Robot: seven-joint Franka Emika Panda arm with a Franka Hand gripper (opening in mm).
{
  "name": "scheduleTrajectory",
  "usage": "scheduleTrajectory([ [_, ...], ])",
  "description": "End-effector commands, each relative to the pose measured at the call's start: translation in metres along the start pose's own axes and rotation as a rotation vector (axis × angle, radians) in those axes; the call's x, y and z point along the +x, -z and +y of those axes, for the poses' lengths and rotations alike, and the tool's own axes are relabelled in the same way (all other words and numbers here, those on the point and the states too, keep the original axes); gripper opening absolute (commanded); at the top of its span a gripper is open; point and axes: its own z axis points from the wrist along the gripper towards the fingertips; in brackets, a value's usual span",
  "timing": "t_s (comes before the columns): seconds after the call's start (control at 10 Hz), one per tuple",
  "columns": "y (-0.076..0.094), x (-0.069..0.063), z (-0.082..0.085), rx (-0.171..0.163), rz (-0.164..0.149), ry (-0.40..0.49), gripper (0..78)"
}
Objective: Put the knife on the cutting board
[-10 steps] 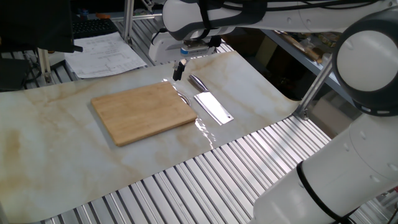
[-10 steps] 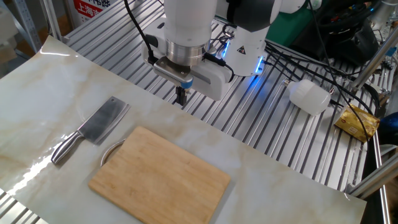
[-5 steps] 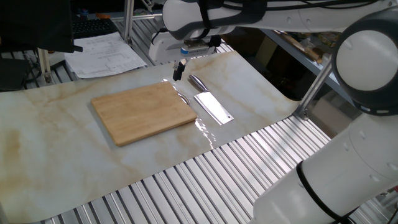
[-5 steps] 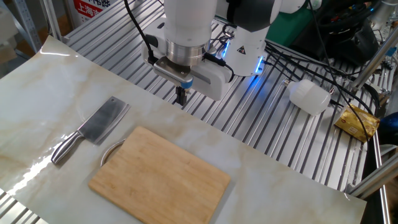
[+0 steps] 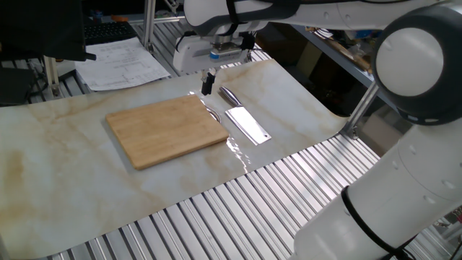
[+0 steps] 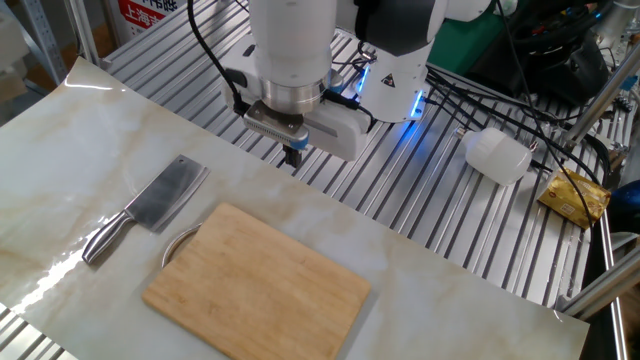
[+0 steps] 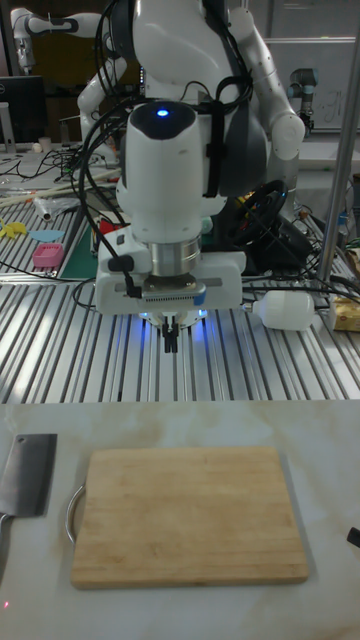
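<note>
1. Worktop (image 5: pixel 65 180) first: nearest you in the one fixed view lies a pale marbled sheet over ribbed metal slats, with a bare stretch of it in front of everything else.
2. On that sheet you see the cutting board (image 5: pixel 167 130) lying flat, a light-brown wooden rectangle with rounded corners; the other fixed view (image 6: pixel 258 283) and the tall fixed view (image 7: pixel 186 515) show a thin metal loop handle (image 6: pixel 176 243) at one short end.
3. Just beside that handle end you find the knife (image 5: pixel 245 121), a small all-metal cleaver. It lies flat on the worktop, off the board, with its steel handle pointing away from the blade; see it too in the other fixed view (image 6: pixel 150 205) and at the left edge of the tall fixed view (image 7: pixel 24 478).
4. Farther back, the gripper (image 5: pixel 207 81) hangs above the worktop's far edge, nearer the knife's blade than its handle yet clear of both. Its dark fingers (image 6: pixel 293 156) point straight down, pressed together and empty; the tall fixed view (image 7: pixel 171 340) shows the same.
5. To the right of the arm you can pick out a white cylindrical bottle (image 6: pixel 499 155) lying on its side on the slats, and a crumpled yellow packet (image 6: pixel 574 194) beyond it.
6. At the far corner in the one fixed view, printed papers (image 5: pixel 121 61) rest on the slats.
</note>
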Motion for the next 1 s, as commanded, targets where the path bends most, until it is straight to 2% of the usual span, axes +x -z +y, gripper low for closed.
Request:
scheduleTrajectory([
  [0.1,0.001,-0.001,-0.001,0.002,-0.003,-0.004,0.0],
  [0.4,-0.010,-0.002,-0.011,0.006,-0.009,-0.001,0.0],
  [0.9,-0.023,-0.007,-0.015,0.025,-0.018,-0.007,0.0],
  [1.0,-0.026,-0.009,-0.021,0.026,-0.033,-0.002,0.0],
])
